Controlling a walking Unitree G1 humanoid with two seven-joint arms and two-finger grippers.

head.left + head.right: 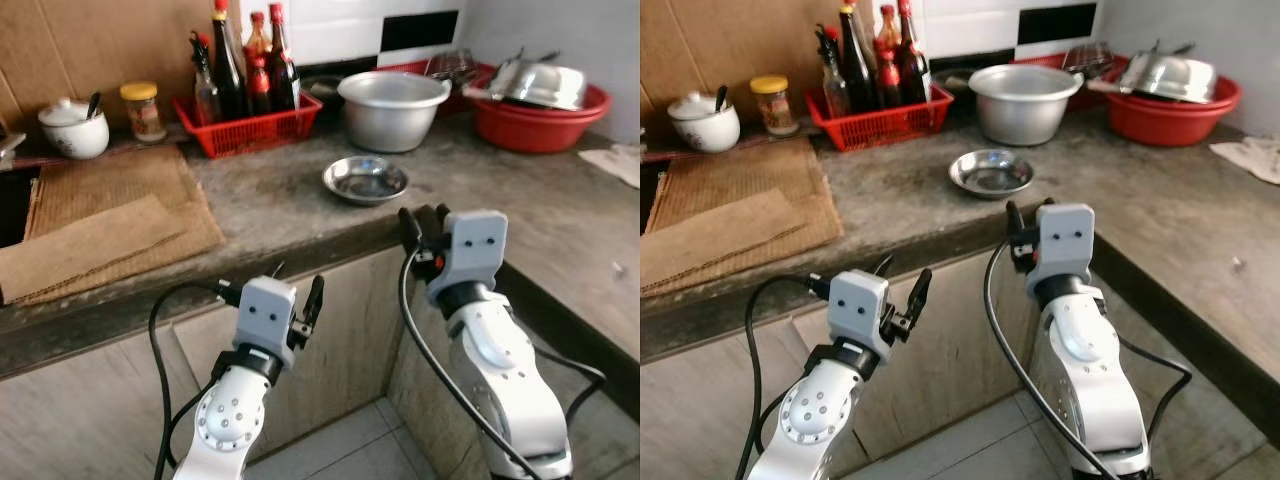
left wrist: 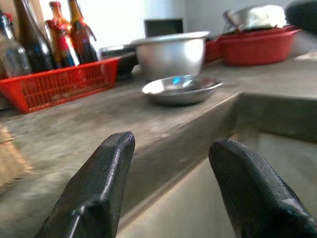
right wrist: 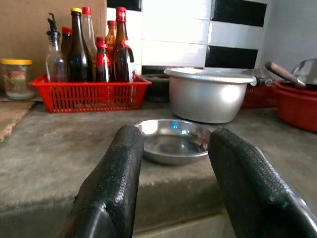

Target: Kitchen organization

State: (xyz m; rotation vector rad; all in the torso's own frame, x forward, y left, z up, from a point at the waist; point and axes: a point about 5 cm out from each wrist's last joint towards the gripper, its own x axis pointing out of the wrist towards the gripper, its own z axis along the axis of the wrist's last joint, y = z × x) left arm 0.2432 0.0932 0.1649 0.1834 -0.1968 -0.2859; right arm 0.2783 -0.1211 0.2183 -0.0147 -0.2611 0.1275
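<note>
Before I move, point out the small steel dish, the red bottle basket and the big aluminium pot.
small steel dish [image 1: 365, 180], left eye view, inner bottom.
red bottle basket [image 1: 262, 131], left eye view, front wall.
big aluminium pot [image 1: 390, 118], left eye view, outer side.

Four cameras, one kitchen corner.
The two head eyes look forward and down on the countertop [image 1: 300, 205] from just before its edge; both wrist cameras sit low at counter height, facing along their fingers. All four share the steel dish [image 1: 365, 179], red basket [image 3: 89, 94] and aluminium pot [image 2: 171, 52].
</note>
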